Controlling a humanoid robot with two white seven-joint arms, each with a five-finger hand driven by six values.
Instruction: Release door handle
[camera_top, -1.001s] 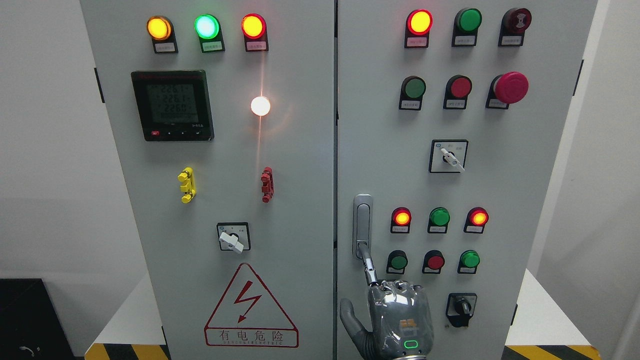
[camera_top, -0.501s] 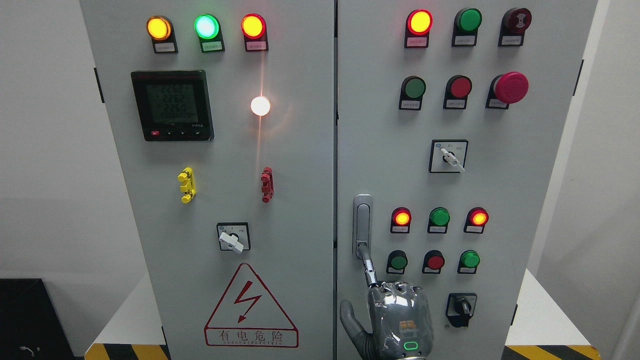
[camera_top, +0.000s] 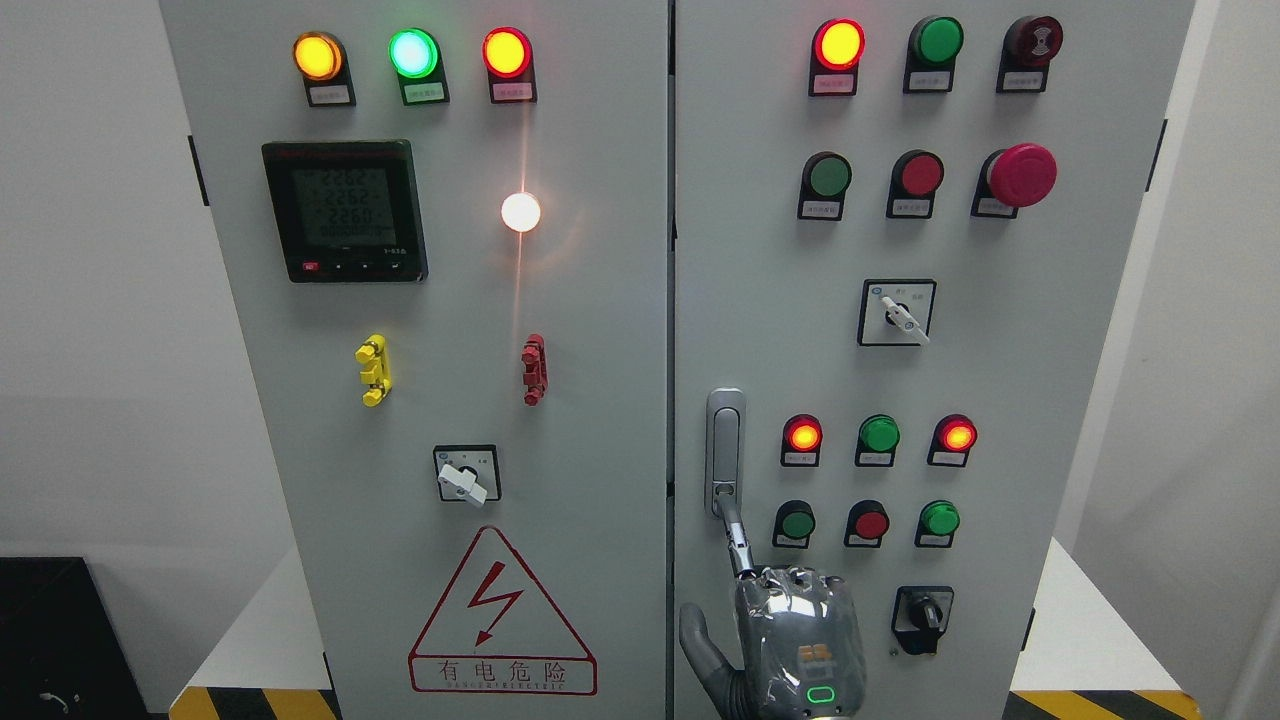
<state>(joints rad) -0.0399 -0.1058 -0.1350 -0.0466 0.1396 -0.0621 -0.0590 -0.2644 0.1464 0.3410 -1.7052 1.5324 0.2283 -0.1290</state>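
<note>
The silver door handle (camera_top: 725, 450) stands upright on the left edge of the cabinet's right door (camera_top: 1000, 400). My right hand (camera_top: 792, 640) comes up from the bottom edge just below it, its back towards the camera. Its index finger (camera_top: 738, 545) is stretched up, with the tip at the handle's lower end; I cannot tell whether it still touches. The other fingers are curled in and the thumb (camera_top: 697, 640) sticks out to the left. The hand holds nothing. No left arm shows.
Both cabinet doors are shut. Lamps and push buttons (camera_top: 872, 522) sit just right of the handle, with a black rotary switch (camera_top: 922, 618) beside my hand. The left door carries a meter (camera_top: 345, 210), a selector (camera_top: 466, 478) and a hazard triangle (camera_top: 500, 620).
My right hand has sunk slightly, and the index fingertip has slid a little lower at the handle's bottom end. The meter digits flicker. Nothing else moved.
</note>
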